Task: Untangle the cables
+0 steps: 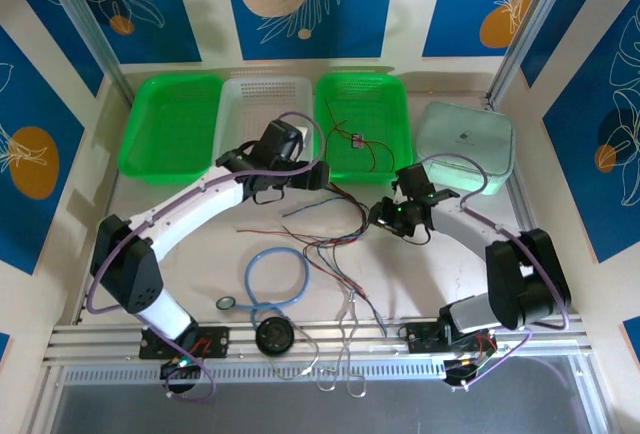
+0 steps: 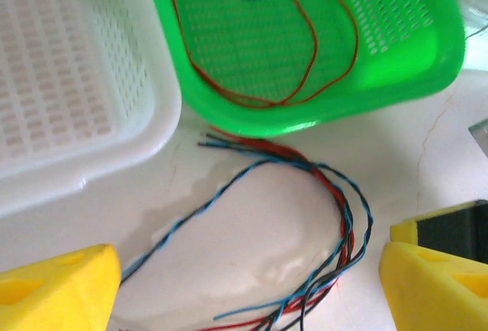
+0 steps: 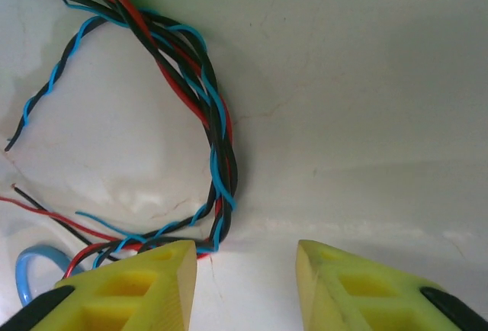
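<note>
Top external: twisted cables (image 1: 335,239) lie mid-counter (image 1: 200,254), just before the green basket (image 1: 392,94). Best bet is to pinch separate strands at the braid and pull apart slowly, no yanking. Both arms reach inward, elbows bent. Left claw (image 2: 250,261) and right claw (image 3: 244,258) hover over the braid, left open, right closing, both empty.

White table (image 1: 200,264): tangled cables (image 1: 335,244) (red, black, blue) mid-table, light-blue tube loop (image 1: 248,276) beside them, baskets (image 1: 165,124) along far edge
</note>
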You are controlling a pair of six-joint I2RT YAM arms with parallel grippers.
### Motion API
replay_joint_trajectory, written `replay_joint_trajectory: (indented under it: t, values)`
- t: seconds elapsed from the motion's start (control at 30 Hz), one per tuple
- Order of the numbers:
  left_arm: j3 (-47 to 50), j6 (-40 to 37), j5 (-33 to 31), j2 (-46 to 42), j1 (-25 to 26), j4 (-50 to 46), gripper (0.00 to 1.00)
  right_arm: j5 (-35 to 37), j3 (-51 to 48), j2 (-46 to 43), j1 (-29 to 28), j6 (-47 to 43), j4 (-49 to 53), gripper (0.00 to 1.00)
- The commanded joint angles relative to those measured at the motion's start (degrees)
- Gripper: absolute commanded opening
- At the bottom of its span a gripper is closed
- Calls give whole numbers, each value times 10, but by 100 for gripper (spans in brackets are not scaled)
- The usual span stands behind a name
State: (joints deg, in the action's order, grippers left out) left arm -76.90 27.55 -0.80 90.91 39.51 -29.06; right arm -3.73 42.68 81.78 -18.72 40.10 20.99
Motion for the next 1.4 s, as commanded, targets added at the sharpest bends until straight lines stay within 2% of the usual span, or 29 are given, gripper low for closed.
replay_joint_trajectory:
  t: [0.0,0.2,0.37,0.53,0.7,0.93,1.03,1.17,1.37]
  values:
    - [31,33,21,-34,-2,34,85,-18,19,29,-3,-4,-35,35]
    - [59,41,16,-56,-1,28,82,-33,38,78,-2,-10,-61,23]
    - [66,37,5,-74,-1,14,81,-46,46,102,-2,-14,-78,20]
    - [70,36,1,-84,-2,8,81,-33,56,80,-1,-34,-53,0]
    - [69,39,5,-87,-2,7,81,7,81,-5,11,-67,24,0]
    - [61,38,10,-85,-1,9,80,3,97,-127,69,-90,91,0]
    - [58,39,17,-79,-1,11,80,-7,94,-153,97,-91,97,0]
    - [60,45,26,-76,-1,15,79,-29,85,-137,127,-102,111,0]
    - [70,46,37,-85,-1,14,79,-44,84,-191,139,-105,106,0]
